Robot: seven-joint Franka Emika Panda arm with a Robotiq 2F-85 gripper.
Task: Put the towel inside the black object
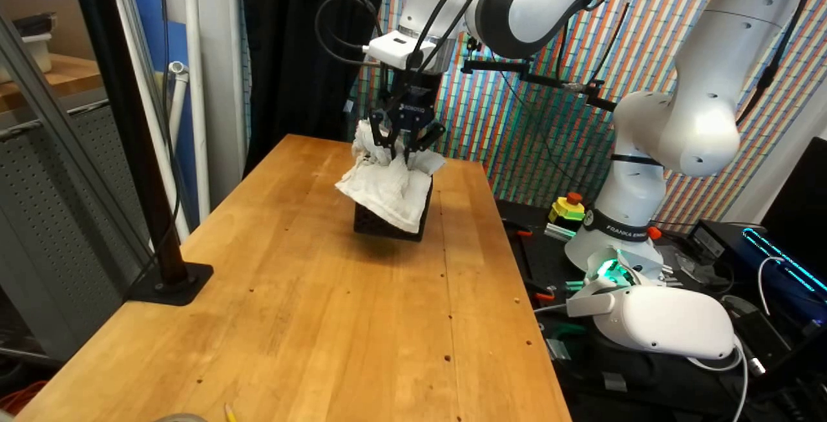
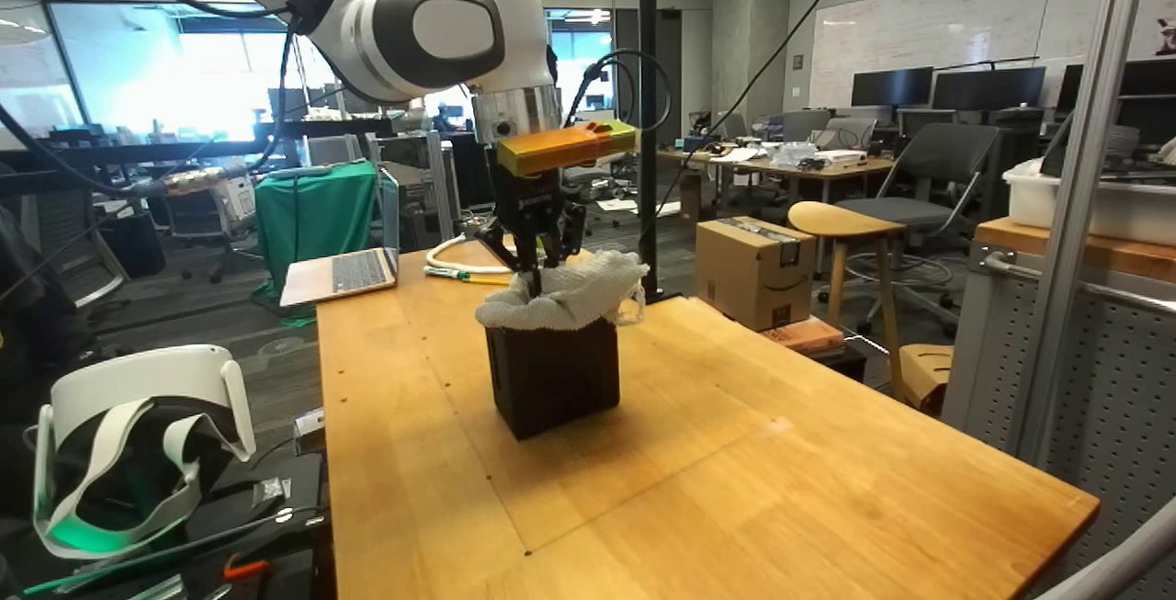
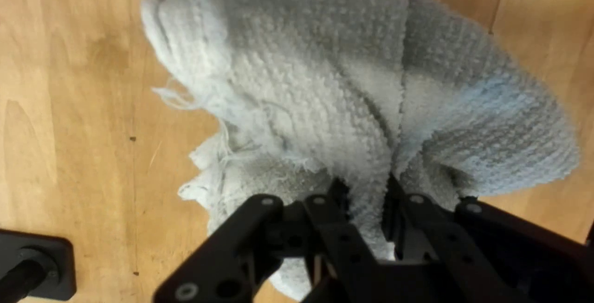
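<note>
The cream-white towel [image 1: 387, 186] lies bunched over the top of the black object [image 1: 375, 223], its edges hanging past the rim. In an exterior view the black object [image 2: 557, 375] shows below the cloth as a dark box on the wooden table; its opening is covered. Whether its whole base touches the table I cannot tell. My gripper [image 1: 400, 154] points down from above, its fingers shut on a fold of towel. In the wrist view that fold of the towel [image 3: 297, 80] runs between the two black fingertips of the gripper [image 3: 366, 196], and the black object is hidden beneath it.
A black pole stand with a flat base [image 1: 173, 284] stands at one table edge; its base [image 3: 51, 266] also shows in the wrist view. A laptop [image 2: 340, 277] and a white cable [image 2: 441, 260] lie at a table end. A headset [image 1: 672, 322] sits beside the table.
</note>
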